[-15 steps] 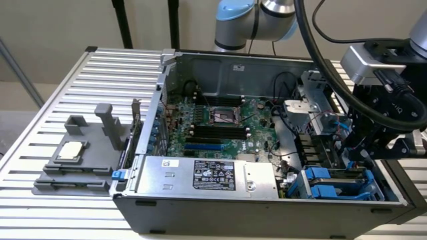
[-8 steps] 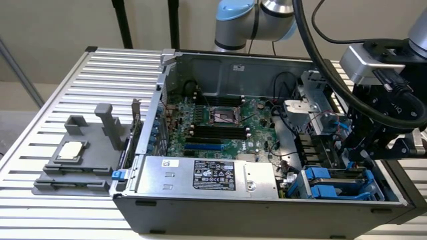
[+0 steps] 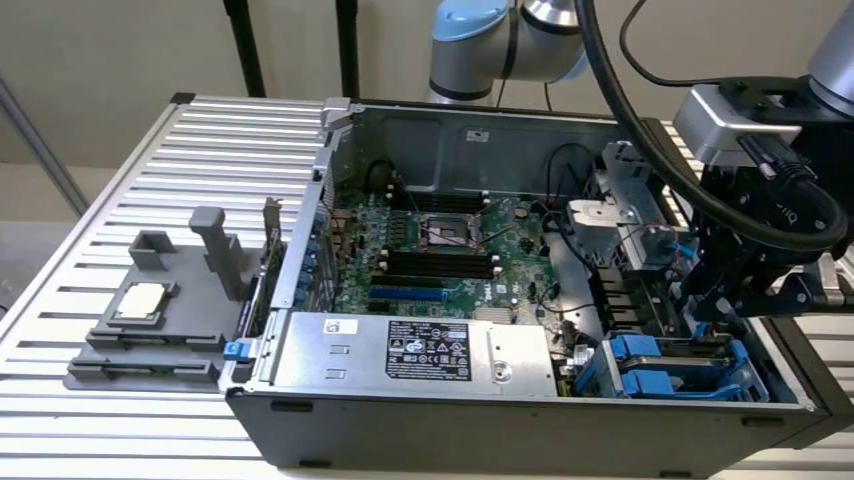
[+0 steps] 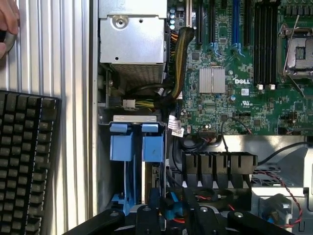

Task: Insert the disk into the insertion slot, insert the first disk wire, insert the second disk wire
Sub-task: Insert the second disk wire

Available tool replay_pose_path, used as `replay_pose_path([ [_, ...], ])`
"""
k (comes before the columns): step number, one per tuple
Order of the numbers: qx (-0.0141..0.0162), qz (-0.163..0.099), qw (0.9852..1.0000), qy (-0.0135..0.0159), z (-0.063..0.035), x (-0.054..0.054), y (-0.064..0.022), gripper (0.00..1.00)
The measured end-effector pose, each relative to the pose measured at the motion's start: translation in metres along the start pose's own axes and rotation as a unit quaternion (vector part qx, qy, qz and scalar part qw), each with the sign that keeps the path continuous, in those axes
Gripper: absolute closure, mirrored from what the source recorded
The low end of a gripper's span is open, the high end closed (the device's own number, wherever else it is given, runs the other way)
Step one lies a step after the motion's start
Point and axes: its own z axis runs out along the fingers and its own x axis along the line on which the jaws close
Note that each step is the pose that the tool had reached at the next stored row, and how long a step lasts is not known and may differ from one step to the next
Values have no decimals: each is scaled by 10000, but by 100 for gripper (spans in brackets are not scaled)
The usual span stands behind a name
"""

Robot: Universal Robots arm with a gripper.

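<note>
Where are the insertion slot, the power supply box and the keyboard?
insertion slot [image 3: 681,365]: exterior view, on its blue plastic rail.
power supply box [image 3: 427,350]: exterior view, on its black label.
keyboard [image 4: 24,161]: wrist view, on its black keys.

— What can't be made out here?
— The gripper [image 3: 747,300] hangs over the insertion slot [image 3: 687,365], and its fingertips are hidden behind its own dark body.
— Anything cut off?
— A hand [image 4: 7,22] (just fingers) and a black keyboard [image 4: 24,161] run past the wrist view's edge; the power supply label [image 3: 430,350] is too small to read.

Likely lab: slatted metal bench [image 3: 160,150], opened computer case [image 3: 534,410].
</note>
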Motion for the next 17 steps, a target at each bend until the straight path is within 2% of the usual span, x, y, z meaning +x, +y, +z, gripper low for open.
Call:
replay_pose_path([
  [2,0,-1,10000,14,2,-7,1,67],
  [3,1,-1,10000,38,5,-16,2,76],
  [4,1,-1,10000,60,7,-22,3,76],
  [7,2,-2,10000,82,10,-24,3,78],
  [8,2,-2,10000,89,10,-24,3,84],
  [9,2,-2,10000,100,10,-24,3,84],
  [10,25,-11,10000,52,8,30,106,84],
  [11,89,-35,9999,-107,22,85,145,84],
  [17,237,-50,9994,-251,52,198,157,84],
])
